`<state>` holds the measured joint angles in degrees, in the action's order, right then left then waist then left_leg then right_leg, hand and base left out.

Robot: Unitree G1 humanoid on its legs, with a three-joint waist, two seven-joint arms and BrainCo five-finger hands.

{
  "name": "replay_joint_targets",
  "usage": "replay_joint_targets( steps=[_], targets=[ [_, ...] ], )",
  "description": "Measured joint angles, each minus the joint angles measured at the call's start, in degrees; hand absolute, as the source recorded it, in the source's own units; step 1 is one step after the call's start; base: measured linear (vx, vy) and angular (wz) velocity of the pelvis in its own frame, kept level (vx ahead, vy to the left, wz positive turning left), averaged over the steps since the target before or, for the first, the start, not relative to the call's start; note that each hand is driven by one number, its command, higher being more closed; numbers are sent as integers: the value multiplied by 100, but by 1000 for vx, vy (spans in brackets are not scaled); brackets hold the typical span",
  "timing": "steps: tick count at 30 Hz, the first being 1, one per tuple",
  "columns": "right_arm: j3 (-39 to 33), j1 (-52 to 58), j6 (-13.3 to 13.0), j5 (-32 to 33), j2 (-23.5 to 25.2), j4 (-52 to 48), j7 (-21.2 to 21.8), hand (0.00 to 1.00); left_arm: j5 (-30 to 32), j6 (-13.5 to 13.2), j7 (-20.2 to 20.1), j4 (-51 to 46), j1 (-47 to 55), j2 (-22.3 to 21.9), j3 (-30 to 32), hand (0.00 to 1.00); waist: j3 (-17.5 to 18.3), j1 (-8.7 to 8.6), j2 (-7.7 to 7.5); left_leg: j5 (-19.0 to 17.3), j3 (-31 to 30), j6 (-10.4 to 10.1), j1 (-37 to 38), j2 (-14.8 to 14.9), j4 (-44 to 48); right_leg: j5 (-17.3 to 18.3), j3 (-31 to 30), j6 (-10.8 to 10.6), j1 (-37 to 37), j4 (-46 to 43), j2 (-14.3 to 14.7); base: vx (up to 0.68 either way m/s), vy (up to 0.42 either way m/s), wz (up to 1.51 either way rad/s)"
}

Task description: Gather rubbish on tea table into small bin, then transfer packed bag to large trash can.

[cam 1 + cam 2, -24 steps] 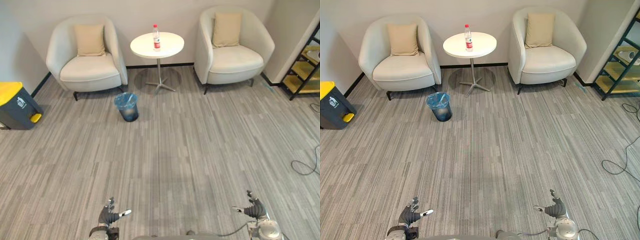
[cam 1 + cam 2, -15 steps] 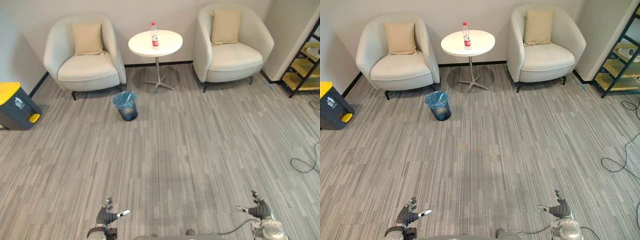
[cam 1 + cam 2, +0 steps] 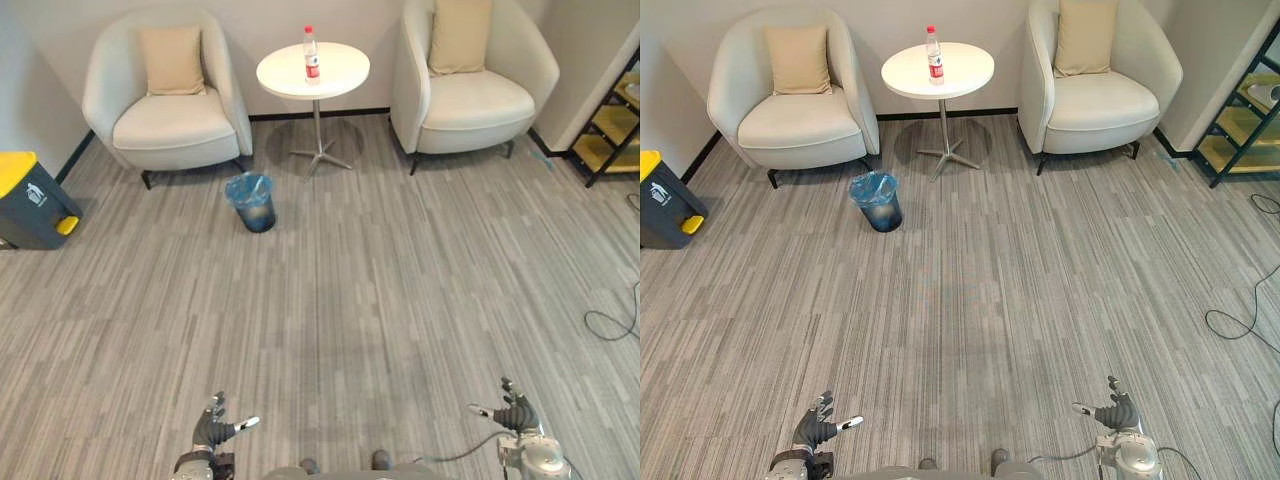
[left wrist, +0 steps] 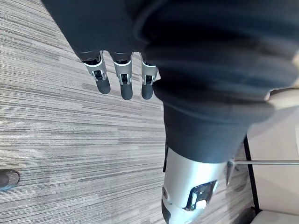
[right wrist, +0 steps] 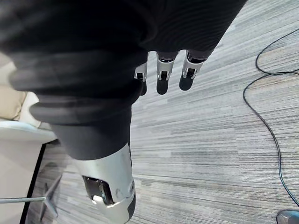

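Left eye view shows a grey floor [image 3: 380, 290] with two armchairs [image 3: 170, 115] [image 3: 475, 90] at the far wall and a round table [image 3: 340, 78] between them. A yellow-lidded trash can [image 3: 30, 195] stands far left. A blue-lined bin [image 3: 251, 203] sits on the floor near the table's foot. A bottle [image 3: 311, 53] stands upright on the table. Left hand [image 3: 213, 431] and right hand [image 3: 517, 414] hang low, well apart and far from the table, fingers straight and released, empty.

Bottle [image 3: 311, 54]: clear plastic, red cap and label, upright near the centre of the round white desk [image 3: 340, 78]. Small bin [image 3: 251, 203]: lined with a blue bag, upright on the floor left of the desk's base. Large trash can [image 3: 32, 195]: dark grey, yellow lid, far left.
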<state>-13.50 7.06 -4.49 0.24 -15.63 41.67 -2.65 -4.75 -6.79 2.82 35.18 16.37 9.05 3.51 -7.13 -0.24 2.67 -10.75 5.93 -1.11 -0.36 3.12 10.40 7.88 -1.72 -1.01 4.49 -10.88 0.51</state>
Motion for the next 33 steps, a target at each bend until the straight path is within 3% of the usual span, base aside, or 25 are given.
replay_joint_targets(
  steps=[2,5,7,9,10,11,12,13,14,15,16,17,18,19,21,24,25,26,27,28,29,30,31,32,33],
  targets=[
    [24,-26,61,6,92,12,-45,0,-116,9,25,-222,5,1,0,0,-98,-36,-139,-414,65,92,-144,-102,473,585,7,-327,505,-1242,-161,41,23,-14],
    [212,-38,111,18,256,-4,-60,0,-146,12,134,-380,-35,63,1,0,-218,-63,-174,-689,83,258,140,-110,578,687,473,-446,1326,-3022,-389,163,18,-10],
    [340,-33,110,29,279,-3,-49,0,-188,13,184,-405,-72,83,-2,0,-283,-69,-194,-863,132,239,392,-61,509,769,837,-301,1701,-2923,-526,339,-5,-7],
    [339,-67,106,40,268,-10,-52,0,-220,8,245,-404,-193,62,-6,0,-335,-86,-198,-987,128,138,665,93,341,592,1099,-242,2022,-2217,-513,448,-58,16],
    [337,-119,104,40,260,-13,-57,0,-245,4,257,-402,-293,59,-6,0,-387,-161,-199,-1039,29,49,866,196,175,183,1179,-236,2233,-1563,-509,549,-145,54],
    [337,-139,103,40,221,-26,-65,0,-245,4,258,-374,-382,18,-10,0,-427,-266,-102,-1057,-126,-16,1087,360,-13,-500,1262,-204,2295,-1168,-446,689,-184,62],
    [339,-128,103,41,200,-37,-69,0,-243,3,260,-356,-394,2,-18,0,-420,-298,-65,-1042,-197,-44,1179,431,-100,-837,1248,-188,2266,-1130,-381,651,-196,49],
    [341,-156,106,41,143,-47,-85,0,-242,-2,266,-310,-510,-29,-86,0,-427,-300,-12,-1002,-432,-101,1213,599,40,-601,1264,166,2340,-1573,-289,644,-232,25],
    [331,-246,104,45,142,-61,-94,0,-229,-5,247,-287,-561,-50,-113,0,-459,-272,48,-838,-595,-363,1038,663,568,-187,1365,314,2376,-2056,-314,630,-248,15],
    [333,-278,104,51,145,-64,-92,0,-228,-7,246,-275,-580,-73,-113,0,-477,-284,82,-714,-643,-446,895,682,1036,-10,1422,361,2288,-2169,-293,638,-264,20],
    [359,-291,101,111,146,-71,-94,0,-229,0,247,-223,-639,-115,-111,0,-522,-310,160,-356,-743,-476,544,732,2026,235,1487,403,1991,-2119,-226,533,-206,20],
    [452,-310,99,165,141,-71,-96,0,-229,-1,248,-214,-643,-147,-111,0,-571,-288,238,397,-763,-453,137,864,3141,365,1561,466,1565,-1885,-109,798,-284,12],
    [587,-375,91,206,186,-67,-102,0,-230,-3,242,-212,-620,-159,-111,0,-647,-186,278,340,-684,-335,-541,1132,4880,413,1544,532,795,-1380,139,789,-233,-2],
    [688,-439,83,264,212,-68,-129,0,-232,1,245,-213,-617,-154,-102,0,-699,-129,240,197,-563,-157,-893,1181,5552,427,1491,557,285,-1037,224,775,-210,-12],
    [736,-558,46,432,250,-114,-215,0,-233,2,245,-258,-615,-158,-105,0,-785,83,54,27,-214,99,-1558,1065,5900,443,1318,580,-596,-282,252,561,-114,-15],
    [727,-756,37,483,179,-126,-264,0,-234,0,247,-371,-598,-173,-101,0,-843,313,-52,-156,58,74,-2593,631,4592,461,1125,569,-1434,511,191,565,-46,-31],
    [730,-786,37,482,158,-112,-265,0,-234,1,253,-406,-593,-183,-82,0,-891,466,-137,-101,77,-9,-2803,344,3467,599,963,447,-1694,656,64,607,48,-73],
    [733,-805,34,483,139,-106,-266,0,-234,2,260,-418,-511,-224,-70,0,-894,584,-143,156,46,-309,-2863,121,2139,764,801,337,-1955,758,-17,621,80,-77],
    [741,-803,34,482,119,-106,-264,0,-234,1,262,-427,-450,-243,-68,0,-867,626,-92,316,48,-393,-2807,63,1463,863,719,267,-2098,829,-12,654,140,-74],
    [738,-765,34,482,92,-82,-268,0,-236,1,270,-420,-320,-285,-59,0,-794,713,67,865,16,-185,-2791,105,695,1040,486,268,-2381,906,112,851,247,-57],
    [768,-766,57,482,192,32,-269,0,-238,19,315,-413,-302,-256,-30,0,-737,730,-88,1383,137,101,-2806,-6,999,1143,373,304,-2517,811,-44,856,259,-38],
    [777,-751,65,474,230,41,-258,0,-237,19,353,-427,-334,-266,27,0,-712,727,-202,1310,210,217,-2860,-59,1183,1147,341,298,-2423,561,-153,882,253,2],
    [768,-710,67,467,261,53,-265,0,-235,18,358,-424,-394,-330,88,0,-672,709,-358,987,229,514,-2897,-171,1506,1162,268,252,-2062,-409,-286,729,162,29],
    [767,-674,65,463,327,137,-265,0,-234,12,356,-408,-402,-305,102,0,-668,670,-543,559,229,585,-2748,-307,1740,876,156,-278,-1543,-1909,-409,735,143,32],
    [767,-661,65,462,366,203,-267,0,-235,15,359,-384,-397,-275,110,0,-671,644,-612,389,208,613,-2625,-358,1851,514,68,-909,-1287,-2661,-445,732,112,38]
  ],
)
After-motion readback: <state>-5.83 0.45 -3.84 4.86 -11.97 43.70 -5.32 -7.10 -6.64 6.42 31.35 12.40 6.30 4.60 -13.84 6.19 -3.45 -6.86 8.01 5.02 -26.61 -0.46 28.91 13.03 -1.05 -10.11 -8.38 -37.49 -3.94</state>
